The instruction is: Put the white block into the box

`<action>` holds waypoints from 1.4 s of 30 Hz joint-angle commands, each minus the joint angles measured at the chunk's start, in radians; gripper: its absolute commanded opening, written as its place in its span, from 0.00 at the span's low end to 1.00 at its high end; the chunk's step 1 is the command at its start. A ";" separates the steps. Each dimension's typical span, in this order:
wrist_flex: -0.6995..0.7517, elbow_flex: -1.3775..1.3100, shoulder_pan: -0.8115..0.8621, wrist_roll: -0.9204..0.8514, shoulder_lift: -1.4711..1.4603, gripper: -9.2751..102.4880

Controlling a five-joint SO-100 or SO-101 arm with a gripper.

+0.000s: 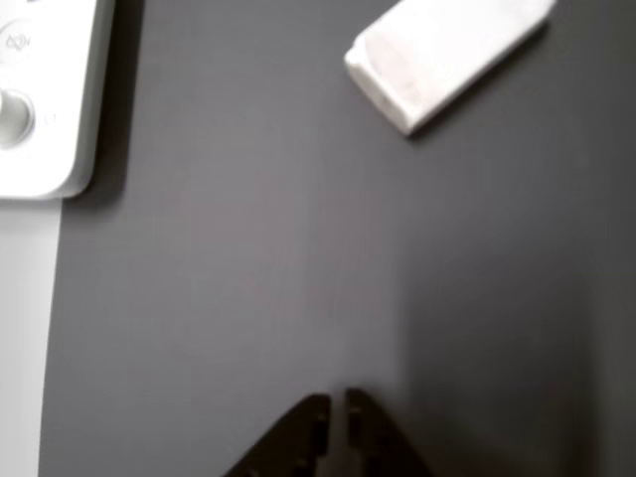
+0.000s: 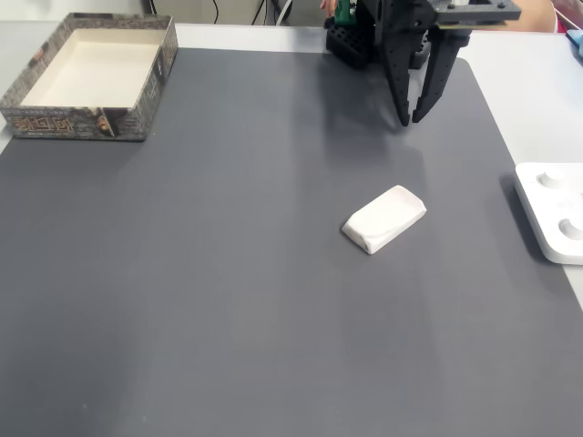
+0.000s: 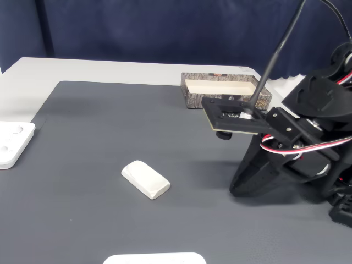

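Fixed view is showing the black two-finger gripper point(image 2: 409, 118) hanging nearly closed, empty; it should open wide and straddle the small matte white block point(image 2: 385, 218) crosswise.

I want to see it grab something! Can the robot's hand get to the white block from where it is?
Probably yes. The hand hangs above the gray mat, and bare mat lies between it and the white block. Nothing stands in the way, and the block lies apart from everything else.

One camera rides the arm, looking closely down at the grey mat point(image 1: 298, 248). Two fixed cameras look down from adjacent sides, sharing the mat and white block point(image 2: 385, 218).
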 commanded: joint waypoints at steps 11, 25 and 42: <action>0.000 0.020 0.000 -0.005 0.035 0.07; 0.000 0.020 -0.002 -0.005 0.035 0.07; -0.037 -0.152 0.034 0.029 -0.256 0.07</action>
